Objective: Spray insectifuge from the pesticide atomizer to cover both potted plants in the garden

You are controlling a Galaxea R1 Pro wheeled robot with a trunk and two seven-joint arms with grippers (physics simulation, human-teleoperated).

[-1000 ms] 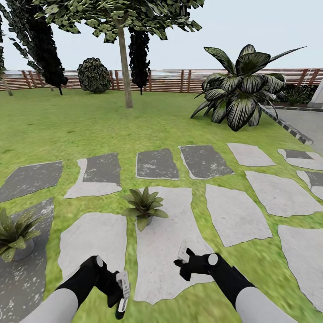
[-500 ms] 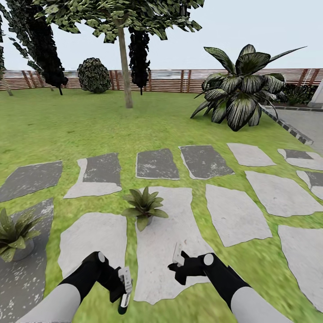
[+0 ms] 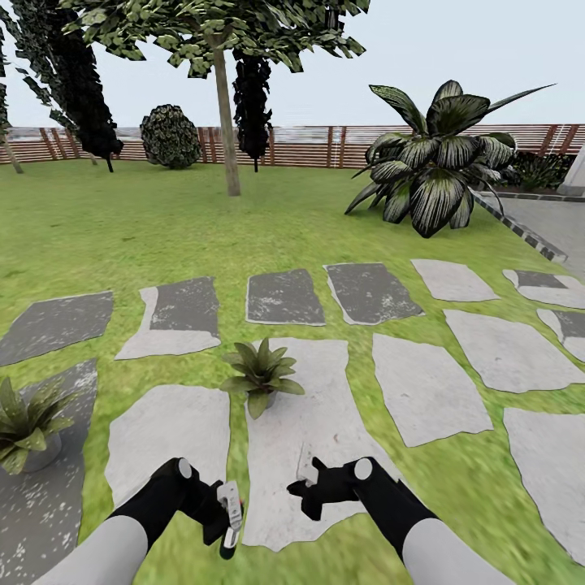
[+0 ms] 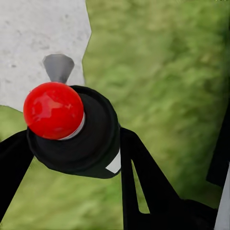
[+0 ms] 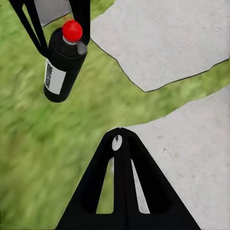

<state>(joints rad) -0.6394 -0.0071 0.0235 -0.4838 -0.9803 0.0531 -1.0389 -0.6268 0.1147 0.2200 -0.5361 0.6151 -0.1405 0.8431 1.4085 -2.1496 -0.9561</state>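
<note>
The left gripper [image 3: 230, 520] holds the pesticide atomizer [image 3: 231, 526] near the bottom of the head view, its fingers [image 4: 143, 182] clamped on the sides of the dark bottle, which hangs over the grass strip between two pale stepping stones. In the left wrist view the bottle is seen from above, with a red cap [image 4: 53, 110] on top and a grey nozzle [image 4: 58, 67] sticking out toward the pale stone. The right wrist view shows the same bottle [image 5: 63, 64] from the side, with its white label strip [image 5: 54, 76], gripped between black fingers [image 5: 29, 26] above the lawn. The right gripper [image 3: 302, 481] hangs just right of the atomizer over the large pale stepping stone [image 3: 305, 455]; its fingers grasp nothing, and I cannot tell whether they are spread or closed. One potted plant [image 3: 262, 372] stands on the far end of that stone, beyond both grippers. The second potted plant [image 3: 26, 422] sits at the left edge on a dark stone [image 3: 41, 504]. Farther off are a large striped-leaf plant [image 3: 435, 166], a tree trunk [image 3: 226, 114] and the wooden fence [image 3: 309, 146].
</note>
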